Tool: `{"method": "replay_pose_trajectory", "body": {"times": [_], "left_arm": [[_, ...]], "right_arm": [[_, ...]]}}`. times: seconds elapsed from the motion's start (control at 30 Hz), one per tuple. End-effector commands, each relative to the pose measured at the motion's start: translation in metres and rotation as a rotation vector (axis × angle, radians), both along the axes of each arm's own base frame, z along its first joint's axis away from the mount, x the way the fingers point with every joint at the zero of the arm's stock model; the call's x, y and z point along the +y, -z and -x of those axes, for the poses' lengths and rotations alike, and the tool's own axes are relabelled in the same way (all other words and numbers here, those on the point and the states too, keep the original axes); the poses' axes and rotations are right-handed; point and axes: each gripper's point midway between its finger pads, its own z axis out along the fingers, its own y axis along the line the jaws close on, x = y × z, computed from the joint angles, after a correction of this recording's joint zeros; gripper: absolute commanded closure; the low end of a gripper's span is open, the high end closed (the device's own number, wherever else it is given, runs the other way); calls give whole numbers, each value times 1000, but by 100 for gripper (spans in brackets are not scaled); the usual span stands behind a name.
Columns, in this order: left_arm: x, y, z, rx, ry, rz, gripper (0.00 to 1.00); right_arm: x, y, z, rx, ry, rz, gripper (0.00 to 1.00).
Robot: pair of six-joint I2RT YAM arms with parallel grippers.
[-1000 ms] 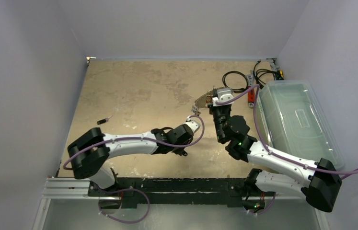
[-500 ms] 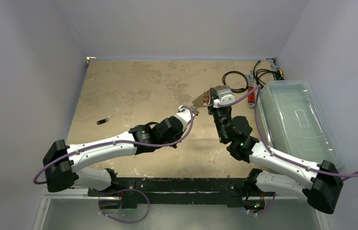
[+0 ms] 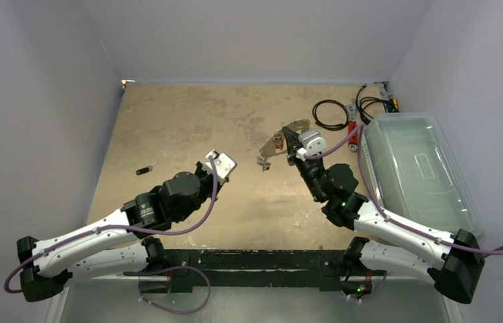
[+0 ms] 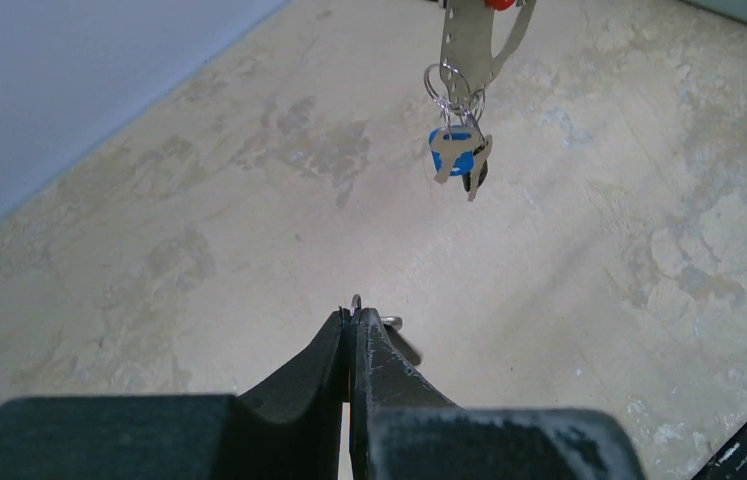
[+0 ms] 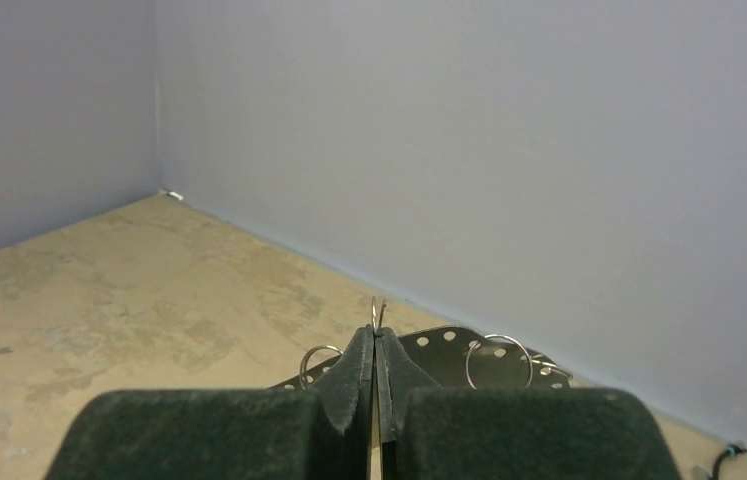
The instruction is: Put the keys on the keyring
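My right gripper (image 3: 293, 142) (image 5: 376, 332) is shut on the thin wire of the keyring (image 3: 287, 136), holding it above the table. The ring's flat holed crescent (image 5: 494, 352) and its split rings show just past the fingers. A bunch of keys (image 3: 264, 161), one with a blue head (image 4: 454, 150), hangs from the crescent (image 4: 474, 40). My left gripper (image 3: 223, 161) (image 4: 353, 316) hovers to the left of that bunch, apart from it. It is shut on a small split ring (image 4: 356, 300) that pokes out at the tips. A loose black-headed key (image 3: 144, 169) lies at the far left.
A clear lidded plastic bin (image 3: 418, 168) fills the right side. Black coiled cables (image 3: 329, 111) and a red-and-grey part (image 3: 353, 133) lie at the back right. Walls close in the table at the left, back and right.
My left arm has drawn back to the left and upward, away from the keyring. The right gripper has tilted the keyring a little, and the key bunch now hangs free.
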Motion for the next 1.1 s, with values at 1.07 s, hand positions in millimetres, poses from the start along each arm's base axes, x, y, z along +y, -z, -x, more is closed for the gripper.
{"method": "replay_pose_trajectory", "body": {"times": [1.07], "left_arm": [[17,-22,36,-396,358,62,100]], "right_arm": [[124,27,120,-307,-760,418,100]]}}
